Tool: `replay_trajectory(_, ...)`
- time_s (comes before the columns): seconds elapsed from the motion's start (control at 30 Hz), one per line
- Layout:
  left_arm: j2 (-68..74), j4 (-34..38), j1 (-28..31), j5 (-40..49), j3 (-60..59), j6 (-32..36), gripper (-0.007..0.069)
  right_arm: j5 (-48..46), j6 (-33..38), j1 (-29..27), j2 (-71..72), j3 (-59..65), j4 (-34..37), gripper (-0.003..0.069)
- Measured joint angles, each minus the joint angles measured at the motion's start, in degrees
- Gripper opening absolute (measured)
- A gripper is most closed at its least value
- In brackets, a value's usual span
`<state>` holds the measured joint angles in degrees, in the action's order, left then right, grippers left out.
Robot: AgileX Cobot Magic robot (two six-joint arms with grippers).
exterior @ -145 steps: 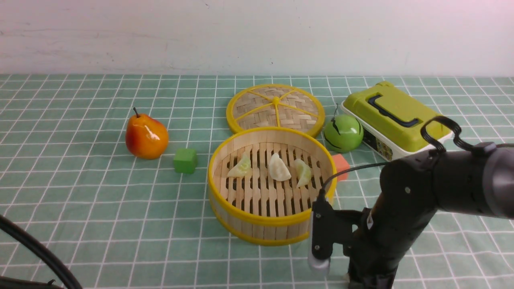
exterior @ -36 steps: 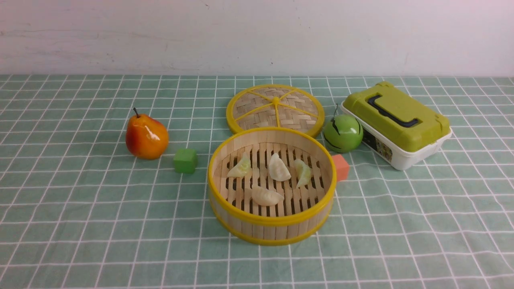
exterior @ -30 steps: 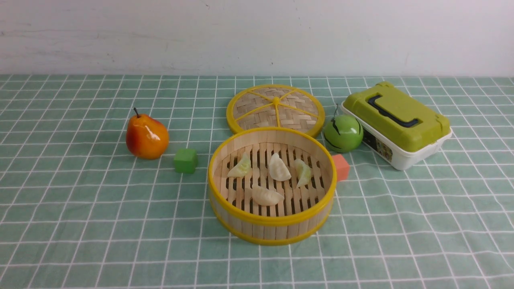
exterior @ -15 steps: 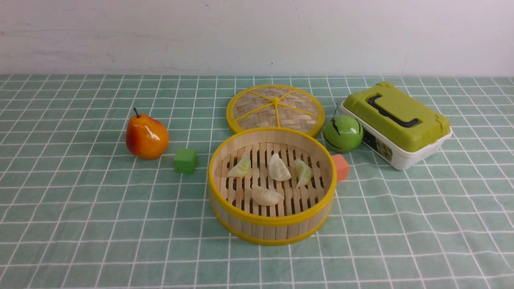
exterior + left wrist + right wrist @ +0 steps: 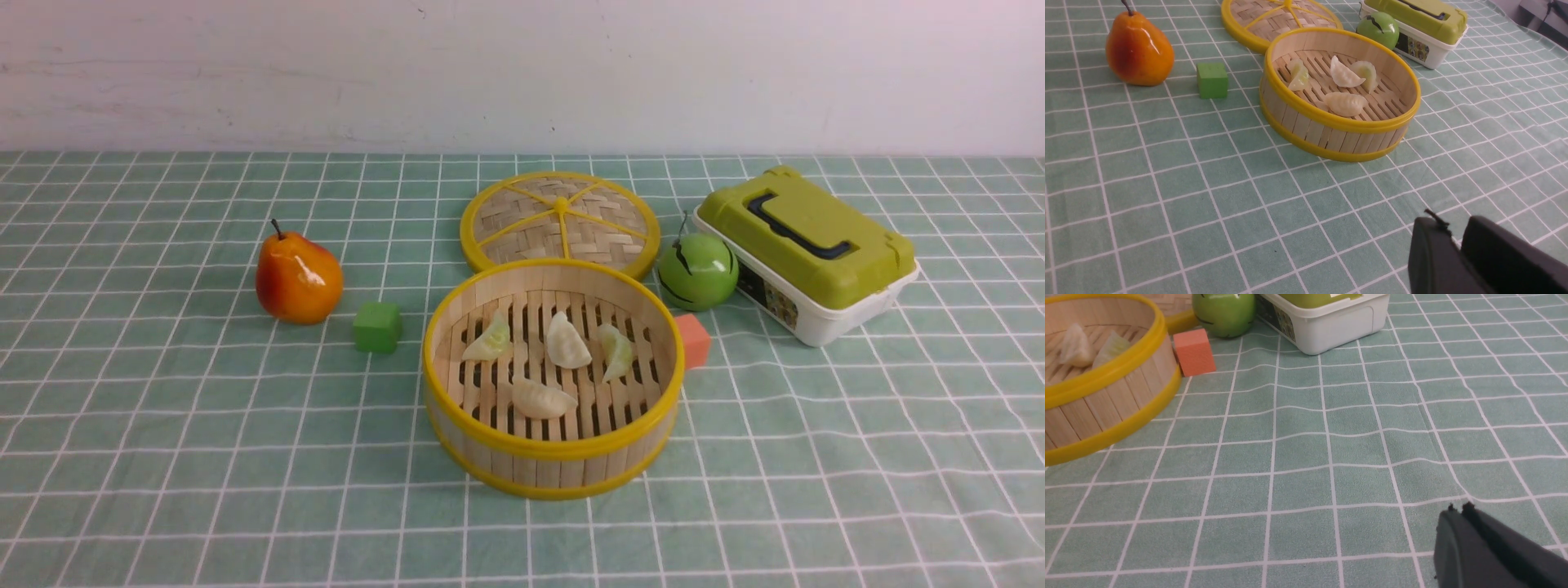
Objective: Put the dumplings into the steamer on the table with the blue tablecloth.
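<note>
The steamer [image 5: 555, 447] stands mid-table on the blue tablecloth [image 5: 163, 425]. Inside it lie two pale green dumplings [image 5: 490, 339] [image 5: 616, 351] and two cream-white dumplings [image 5: 567, 341] [image 5: 541, 398]. Neither arm shows in the front view. In the left wrist view my left gripper [image 5: 1453, 228] hangs over bare cloth, well short of the steamer [image 5: 1339, 122], its jaws slightly apart and empty. In the right wrist view my right gripper [image 5: 1458, 508] is shut and empty over bare cloth, well away from the steamer [image 5: 1106, 400].
The woven lid [image 5: 560, 219] lies flat behind the steamer. A pear [image 5: 298, 278] and a green cube [image 5: 377, 327] sit to its left. To its right are a green apple [image 5: 698, 271], an orange block [image 5: 694, 340] and a green-lidded box [image 5: 804, 249].
The right arm that stood at the steamer's front has left the front view, and a second white dumpling now lies in the steamer. Over the last second nothing has moved.
</note>
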<state>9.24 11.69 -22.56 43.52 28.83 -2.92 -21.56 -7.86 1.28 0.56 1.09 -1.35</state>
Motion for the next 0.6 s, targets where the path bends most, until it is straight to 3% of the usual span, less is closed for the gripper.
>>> replay_trajectory(0.17,0.00,-0.07,0.00,0.00,-0.04,0.00,0.0112,0.00,0.00,0.00,0.00,0.00,0.00,-0.0005)
replay_trajectory(0.4,0.00,-7.93,0.00,0.21,-0.04,0.80,0.0120,0.00,0.00,0.00,0.00,0.00,0.00,0.0002)
replay_trajectory(0.6,-0.25,-10.06,0.34,-10.38,-2.31,2.16,0.0093,0.00,0.00,0.00,0.00,0.00,0.00,0.0009)
